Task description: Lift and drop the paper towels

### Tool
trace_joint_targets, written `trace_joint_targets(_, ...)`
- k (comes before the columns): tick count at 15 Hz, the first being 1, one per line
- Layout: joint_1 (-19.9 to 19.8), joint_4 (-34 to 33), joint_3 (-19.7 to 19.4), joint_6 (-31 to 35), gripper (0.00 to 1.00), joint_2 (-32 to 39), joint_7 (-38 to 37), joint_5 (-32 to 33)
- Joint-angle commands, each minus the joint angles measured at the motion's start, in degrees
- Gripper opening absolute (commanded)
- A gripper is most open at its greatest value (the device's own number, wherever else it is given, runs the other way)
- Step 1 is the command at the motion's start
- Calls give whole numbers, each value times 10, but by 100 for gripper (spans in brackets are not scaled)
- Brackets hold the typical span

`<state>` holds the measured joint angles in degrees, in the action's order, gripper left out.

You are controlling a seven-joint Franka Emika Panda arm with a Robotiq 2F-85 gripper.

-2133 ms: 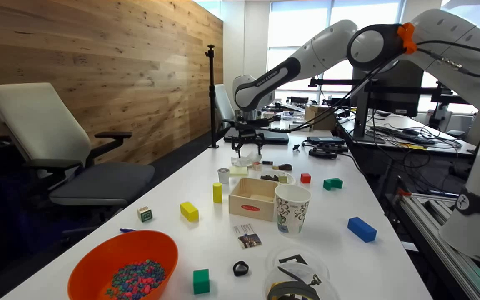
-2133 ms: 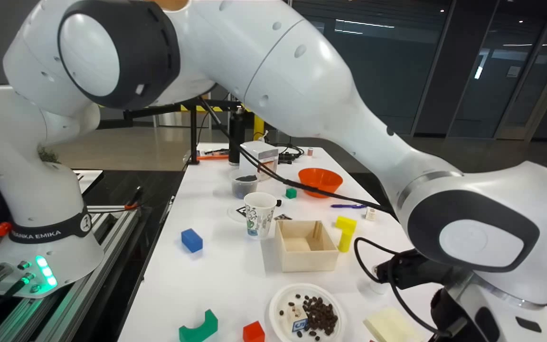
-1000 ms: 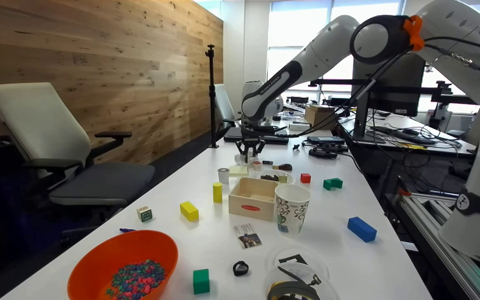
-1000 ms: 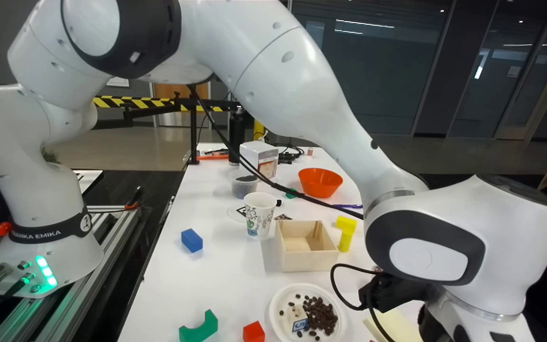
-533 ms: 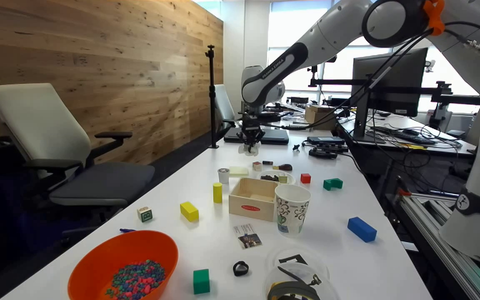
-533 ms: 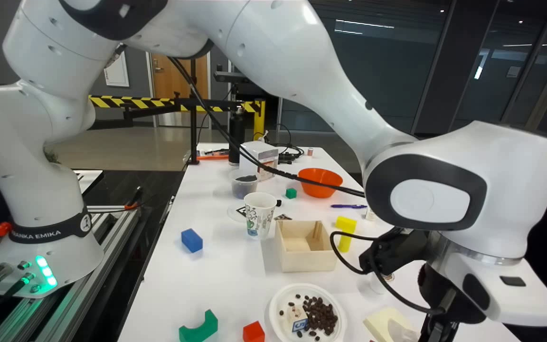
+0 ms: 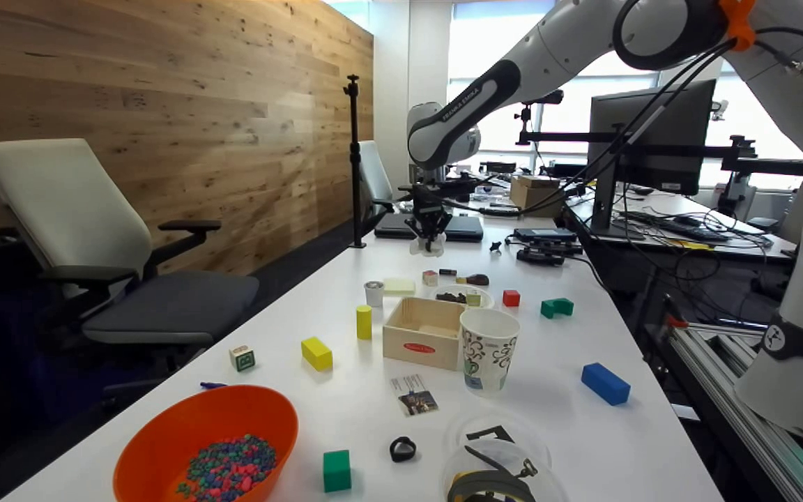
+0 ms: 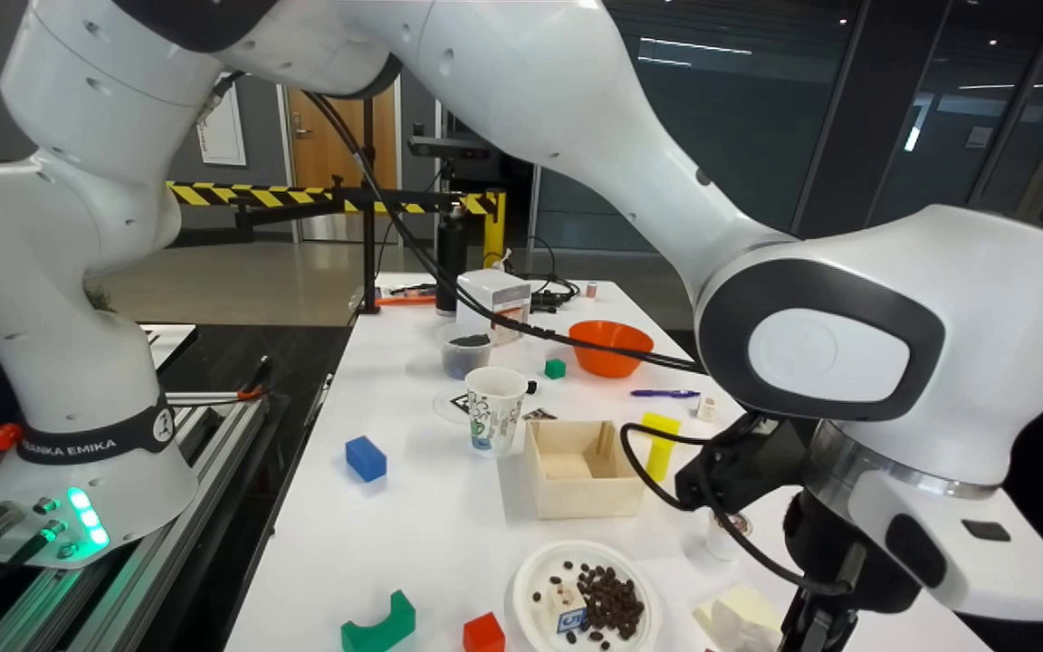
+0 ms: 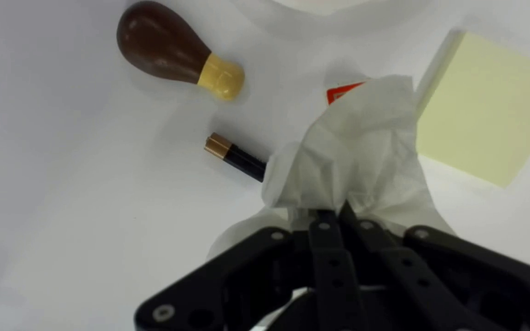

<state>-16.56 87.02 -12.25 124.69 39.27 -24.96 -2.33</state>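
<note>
The paper towels show as a crumpled white sheet [image 9: 366, 156], bunched at the tips of my gripper [image 9: 338, 212] in the wrist view. Its jaws are shut on the sheet, which spreads out on both sides of them. In an exterior view the sheet [image 7: 417, 248] hangs clear of the white table, below the gripper [image 7: 432, 241]. Another exterior view shows only an edge of the sheet [image 8: 743, 629] beside the dark gripper, at the bottom of the picture. The sheet hides part of a small red-edged block [image 9: 338, 92] in the wrist view.
Near the sheet lie a yellow note pad [image 9: 488, 110], a black battery [image 9: 242, 158] and a brown bulb-shaped handle [image 9: 166, 43]. A plate [image 8: 540, 563] of dark beans, a wooden box [image 7: 419, 346] and a tall paper cup [image 7: 486, 352] stand nearby. A dark laptop [image 7: 464, 229] lies behind the gripper.
The jaws stood open over the sheet, then closed on it at the table. Since then the arm has risen, carrying the sheet up and slightly away from the note pad and block.
</note>
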Motion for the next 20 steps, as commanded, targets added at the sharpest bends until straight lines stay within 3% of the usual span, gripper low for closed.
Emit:
trace_joint_targets(1, -7, -7, -5, 12, 1, 21, 4, -33)
trace_joint_targets(10, -5, -10, -11, 69, 1, 51, -6, -51)
trace_joint_targets(11, -4, -10, -13, 74, 18, 52, -9, -50)
trace_joint_targets(12, -4, -9, -14, 77, 29, 54, -11, -50)
trace_joint_targets(20, -1, 11, -15, 71, 83, 15, 20, -38)
